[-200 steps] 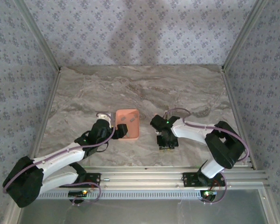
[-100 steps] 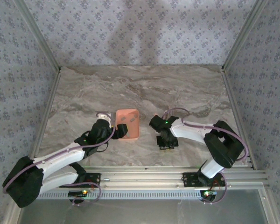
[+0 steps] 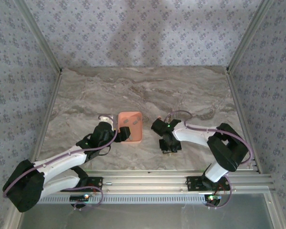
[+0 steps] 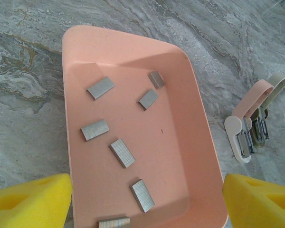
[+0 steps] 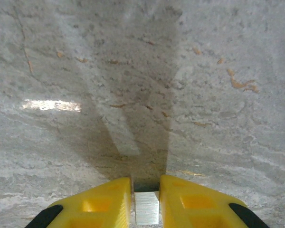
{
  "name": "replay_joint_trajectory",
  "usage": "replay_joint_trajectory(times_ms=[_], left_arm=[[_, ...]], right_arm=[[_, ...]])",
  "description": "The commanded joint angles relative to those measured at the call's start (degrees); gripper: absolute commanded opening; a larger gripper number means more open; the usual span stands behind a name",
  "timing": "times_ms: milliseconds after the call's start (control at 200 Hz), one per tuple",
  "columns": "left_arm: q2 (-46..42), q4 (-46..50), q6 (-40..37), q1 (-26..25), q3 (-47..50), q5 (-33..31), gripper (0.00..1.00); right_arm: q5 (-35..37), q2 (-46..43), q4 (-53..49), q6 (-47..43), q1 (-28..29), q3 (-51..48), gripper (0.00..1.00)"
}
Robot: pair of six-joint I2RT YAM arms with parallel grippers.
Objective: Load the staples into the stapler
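The salmon-pink tray (image 4: 183,142) lies on the marble and holds several dull-grey staples (image 4: 122,153), scattered flat. My left gripper (image 4: 145,187) is open, its yellow fingers (image 4: 33,199) straddling the tray's near end with nothing between them. Two small staplers, one pink and one grey-green, lie open on the table just right of the tray. My right gripper (image 5: 146,186) is part open around one staple strip (image 5: 146,209), low over bare marble. From above, the tray (image 3: 133,119) sits between the left gripper (image 3: 115,136) and the right gripper (image 3: 170,146).
The marble table (image 3: 148,90) stretches open behind the tray and arms. Patterned walls and aluminium posts (image 3: 43,47) close in the sides. A metal rail (image 3: 148,183) runs along the near edge by the arm bases.
The right gripper has closed slightly around its strip. The left arm and tray have not moved.
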State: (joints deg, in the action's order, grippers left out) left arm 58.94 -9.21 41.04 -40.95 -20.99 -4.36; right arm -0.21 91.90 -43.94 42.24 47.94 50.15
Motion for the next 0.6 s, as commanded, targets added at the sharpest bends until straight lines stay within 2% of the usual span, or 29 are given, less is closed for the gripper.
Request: replay_joint_trajectory(times_ms=[0, 370, 595], left_arm=[[-0.93, -1.05, -0.88, -0.29, -0.48, -0.87, 0.83], [-1.32, -0.72, -1.07, -0.32, -0.36, -1.08, 0.83], [-1.72, -0.54, -0.88, -0.36, -0.28, -1.19, 0.83]], right_arm=[[-2.16, 2.73, 2.0, 1.57, 0.67, -0.55, 0.22], [-1.68, 4.08, 3.91, 2.77, 0.57, -1.45, 0.16], [2.0, -0.57, 3.86, 2.68, 0.71, -1.8, 0.15]])
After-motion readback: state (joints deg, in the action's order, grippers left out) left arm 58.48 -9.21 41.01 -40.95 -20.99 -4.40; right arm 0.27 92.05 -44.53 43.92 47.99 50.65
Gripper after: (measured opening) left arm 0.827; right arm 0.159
